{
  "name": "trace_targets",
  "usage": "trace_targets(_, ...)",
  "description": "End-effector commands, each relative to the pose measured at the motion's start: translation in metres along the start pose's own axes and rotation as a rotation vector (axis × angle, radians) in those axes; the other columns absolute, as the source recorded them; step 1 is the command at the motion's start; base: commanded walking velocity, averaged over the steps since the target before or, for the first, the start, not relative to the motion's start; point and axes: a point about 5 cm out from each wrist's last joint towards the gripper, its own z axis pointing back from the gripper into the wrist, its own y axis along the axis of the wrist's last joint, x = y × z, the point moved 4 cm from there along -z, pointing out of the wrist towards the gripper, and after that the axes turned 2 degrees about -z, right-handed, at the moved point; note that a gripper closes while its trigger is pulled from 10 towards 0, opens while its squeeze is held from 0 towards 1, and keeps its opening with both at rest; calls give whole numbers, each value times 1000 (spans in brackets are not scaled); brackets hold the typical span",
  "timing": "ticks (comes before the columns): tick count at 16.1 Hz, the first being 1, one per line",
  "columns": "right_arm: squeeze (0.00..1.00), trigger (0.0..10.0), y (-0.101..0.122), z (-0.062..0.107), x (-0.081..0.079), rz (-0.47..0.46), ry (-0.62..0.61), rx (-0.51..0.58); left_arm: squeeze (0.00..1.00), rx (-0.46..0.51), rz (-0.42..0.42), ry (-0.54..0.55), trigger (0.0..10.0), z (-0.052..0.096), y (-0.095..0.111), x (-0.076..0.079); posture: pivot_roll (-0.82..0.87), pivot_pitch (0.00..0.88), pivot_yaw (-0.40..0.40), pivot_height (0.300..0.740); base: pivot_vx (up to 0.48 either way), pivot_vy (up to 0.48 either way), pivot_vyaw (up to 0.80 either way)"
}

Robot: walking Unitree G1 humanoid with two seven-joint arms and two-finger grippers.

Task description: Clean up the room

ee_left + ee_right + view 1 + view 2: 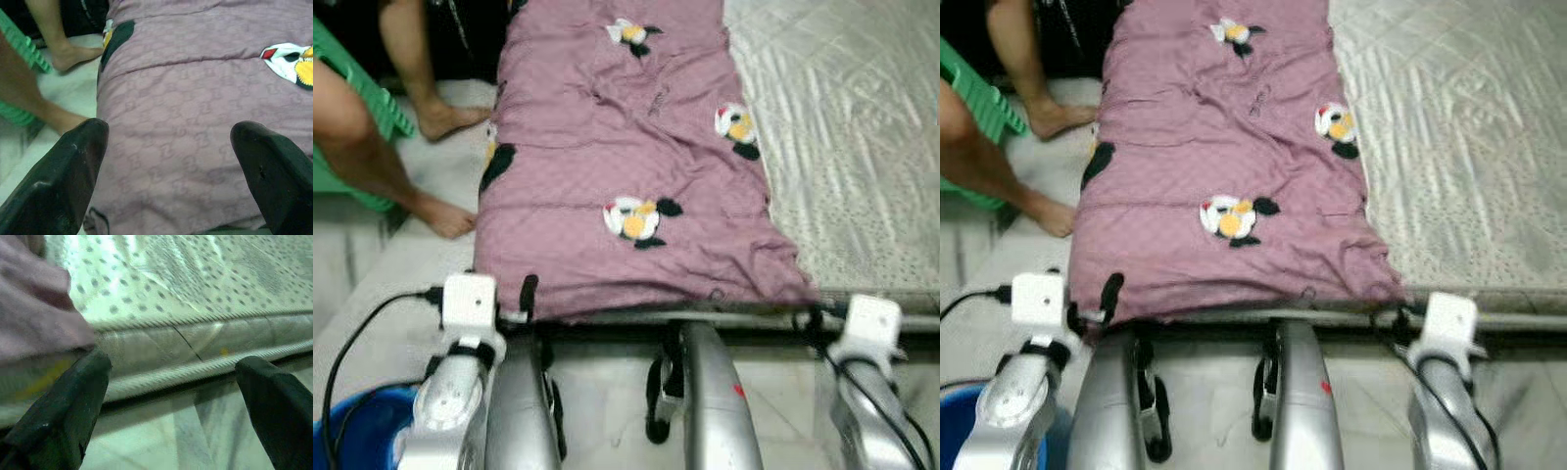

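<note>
The pink blanket [626, 166] is lying long up the bed [862, 127], its near edge just ahead of the left gripper [168, 161], fingers apart. The right gripper [171, 396], fingers apart too, is pointing at the blanket's near corner.

Item inspected: one mauve quilt [617, 157] on the mattress [862, 127].

The quilt lies spread flat along the mattress's left side, reaching down to its near edge, where the hem bunches slightly and its near right corner comes to a point. Fabric is quilted, lightly creased, printed with white, yellow and black cartoon character motifs. Its left edge drapes over the mattress's left side. The mattress to its right is pale and dotted.
</note>
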Motion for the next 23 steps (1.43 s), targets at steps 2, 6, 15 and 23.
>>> trace_targets(2, 0, 10000, -11, 16, 15, -49, -8, -62, 0, -33, 8, -1, 10000, 0, -11, 0, 34, 267, -36, 576, 0, 0, 0)
trace_targets(6, 0, 10000, 78, -12, -16, -116, 107, 222, 0, -13, 23, -9, 10000, -9, -8, 5, 26, 249, -33, 576, 0, 0, 0)
trace_targets(15, 0, 10000, 73, -16, -168, -70, 613, 39, 0, 14, 44, -3, 10000, -15, -4, 8, 53, 226, -39, 576, 0, 0, 0)
trace_targets(23, 0, 10000, -7, -30, -82, -12, 316, -246, 0, -2, 48, -18, 10000, -13, -8, 11, 39, 238, -38, 576, 0, 0, 0)
